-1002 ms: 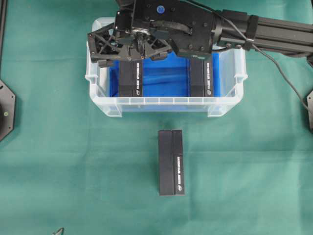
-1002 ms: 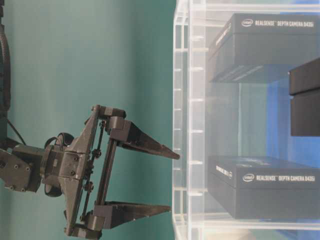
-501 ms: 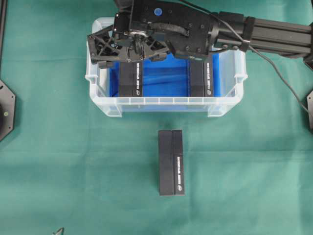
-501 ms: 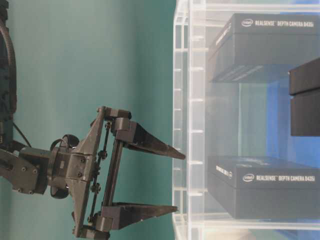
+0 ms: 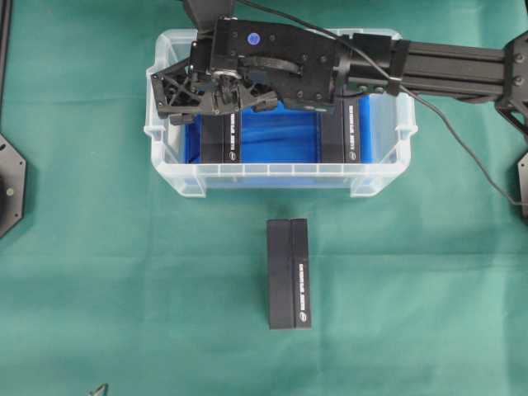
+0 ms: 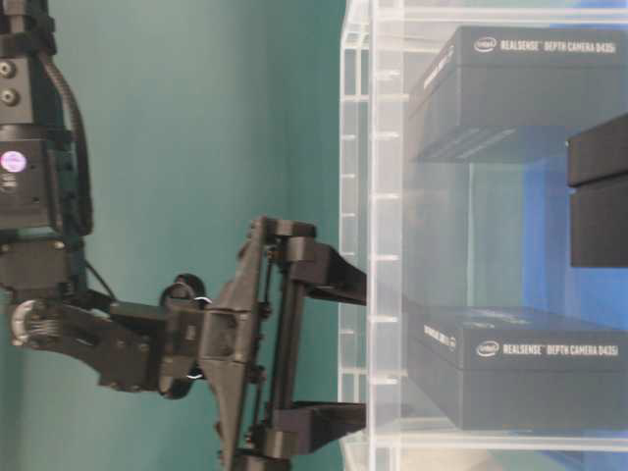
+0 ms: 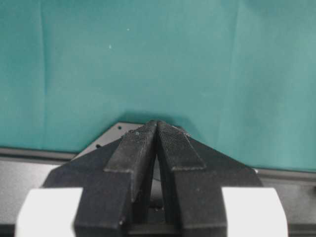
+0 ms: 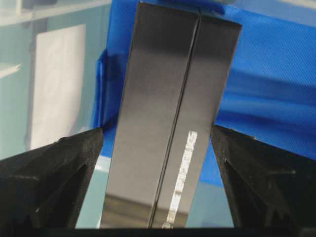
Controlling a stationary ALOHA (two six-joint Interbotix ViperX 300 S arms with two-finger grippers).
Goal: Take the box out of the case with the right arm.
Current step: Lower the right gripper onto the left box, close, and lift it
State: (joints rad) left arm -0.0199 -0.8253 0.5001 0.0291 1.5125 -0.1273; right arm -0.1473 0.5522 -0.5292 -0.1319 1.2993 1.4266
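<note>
While overhead the right arm point(image 5: 346, 62) hid the box point(image 5: 219, 136) in the case point(image 5: 280, 172), the wrist view showed the right gripper point(image 8: 158, 148) spread wide astride it, untouching.

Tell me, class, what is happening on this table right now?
The right gripper is open and reaching into the clear plastic case, its fingers on either side of the left black box without closing on it yet. A second black box stands at the case's right side, and a third black box lies on the green cloth in front of the case. The left gripper is shut, holds nothing, and hangs over bare cloth.
</note>
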